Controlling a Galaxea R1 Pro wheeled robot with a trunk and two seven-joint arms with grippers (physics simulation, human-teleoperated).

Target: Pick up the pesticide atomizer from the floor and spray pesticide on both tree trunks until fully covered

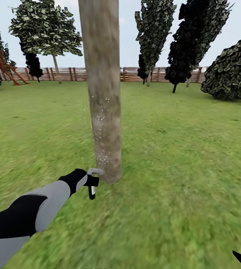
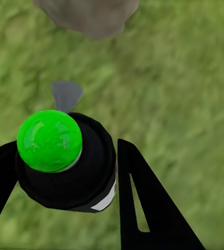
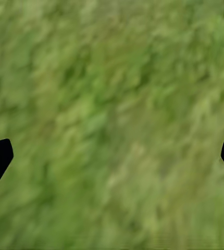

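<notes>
While the left pincer [image 1: 92,182] is clenched on the pesticide atomizer [image 1: 92,186], the bottle hangs just beside the foot of the tree trunk [image 1: 101,93], nozzle turned toward the bark, where pale droplets speckle the lower trunk. Small, rigid and probably light, the atomizer [image 2: 65,161] looks best held around its black body below the green cap [image 2: 49,140], as it is now. Lawn [image 1: 188,157] spreads around the trunk, level and open, with a slat fence [image 1: 72,74] and dark trees [image 1: 195,41] well beyond it. Over bare grass, the right pincer [image 3: 112,159] is released, grasping nothing
</notes>
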